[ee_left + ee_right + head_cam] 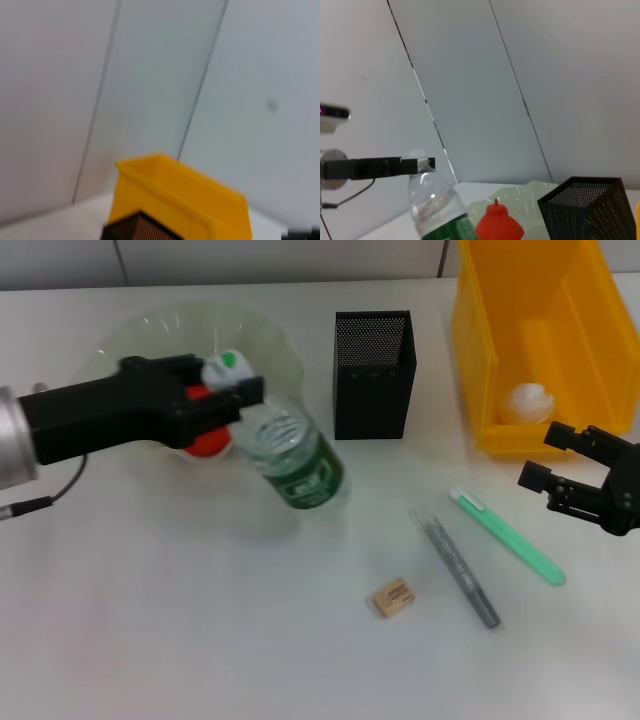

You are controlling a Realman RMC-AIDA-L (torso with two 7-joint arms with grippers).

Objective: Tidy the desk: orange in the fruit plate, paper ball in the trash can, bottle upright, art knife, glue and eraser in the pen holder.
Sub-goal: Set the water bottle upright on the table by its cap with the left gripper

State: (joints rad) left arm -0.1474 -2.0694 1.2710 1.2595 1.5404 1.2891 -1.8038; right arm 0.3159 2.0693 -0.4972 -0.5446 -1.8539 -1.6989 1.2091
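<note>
1. Left gripper (222,392) reaching in from the left, fingers closed on the cap end of the bottle (296,460); bottle tilting, base near or on the table (200,620), cap up by the plate's near rim.
2. Bottle's dark green label carrying white print, too small to read.
3. Orange (208,443) sitting in the plate (265,335), partly hidden behind the left gripper; in the right wrist view showing beside the bottle, stem nub up.
4. Holder (373,375) standing upright between plate and bin (480,350), apart from both.
5. Paper ball (530,401) lying inside the bin, against its near wall.
6. Right gripper (560,478) hovering at the right edge, just in front of the bin, fingers spread, holding nothing.
7. Glue (508,537) lying flat near the right gripper, white cap pointing toward the holder.
8. Knife (458,570) lying flat just beside the glue, roughly parallel, not touching.
9. Eraser (393,598) lying alone left of the knife; faint print on top, unreadable.
</note>
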